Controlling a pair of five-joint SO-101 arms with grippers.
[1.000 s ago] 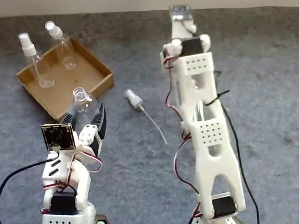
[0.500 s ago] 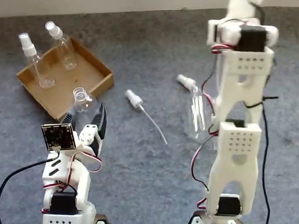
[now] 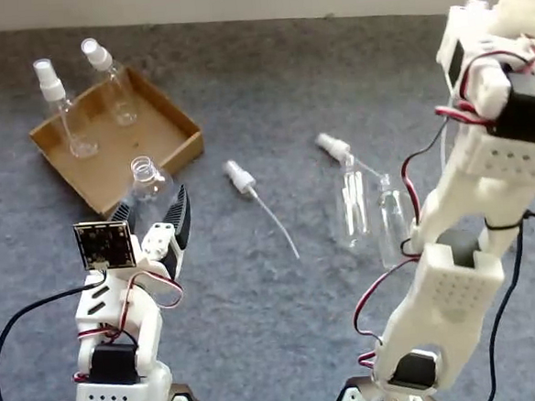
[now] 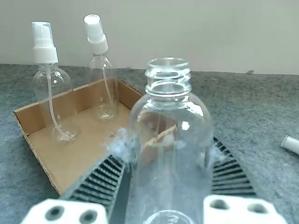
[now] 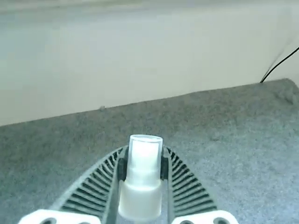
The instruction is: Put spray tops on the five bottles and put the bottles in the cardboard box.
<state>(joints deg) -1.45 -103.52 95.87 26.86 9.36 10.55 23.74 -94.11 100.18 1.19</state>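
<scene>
I note left gripper (image 4: 166, 144) clamped on an uncapped bottle (image 4: 170, 105) beside the cardboard box (image 4: 70, 156); right gripper (image 5: 143, 156) pinches a spray top (image 5: 141, 184).

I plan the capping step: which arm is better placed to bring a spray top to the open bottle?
Right: the right tool grips a top; the left tool holds the open bottle upright, neck free.
</scene>
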